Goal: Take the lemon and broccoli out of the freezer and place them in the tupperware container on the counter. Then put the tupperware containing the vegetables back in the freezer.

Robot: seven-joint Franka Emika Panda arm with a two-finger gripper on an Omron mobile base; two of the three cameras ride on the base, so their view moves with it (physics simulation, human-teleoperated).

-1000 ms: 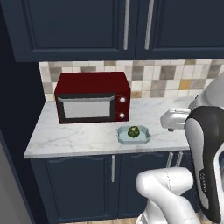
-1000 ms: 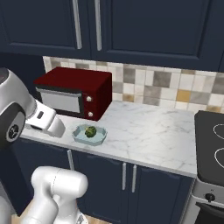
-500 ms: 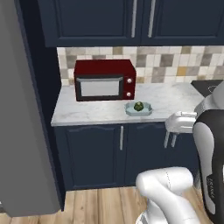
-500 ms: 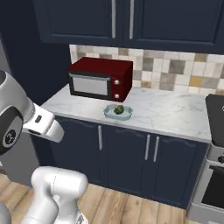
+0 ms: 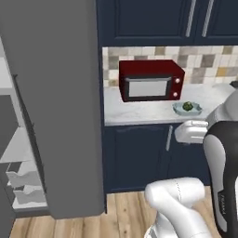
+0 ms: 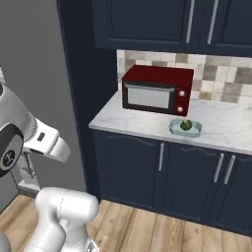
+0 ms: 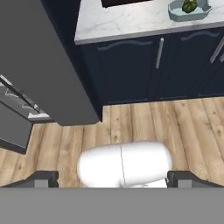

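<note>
**Broccoli boxed, lemon to fetch**

Marbled surface (image 5: 139,114) over navy cupboards runs to my right, carrying the red microwave (image 5: 151,86) and, just beside its front corner, the tupperware container (image 5: 187,109). Its pale tray already holds the broccoli (image 6: 186,125), a dark green clump sitting inside the rim. My claw (image 7: 118,179) points down over the wooden floor (image 7: 144,122), its fingers spread wide and released, nothing between them. At my left stands the freezer (image 5: 56,107), its tall grey door swung out, white shelves and lower drawers showing behind it. I judge the step in hand to be the return to the freezer for the lemon; I cannot make it out on the shelves from this angle, perhaps hidden by the door. Next I must swing round the door's edge, find the yellow fruit, and reach in without clipping a shelf.
</note>
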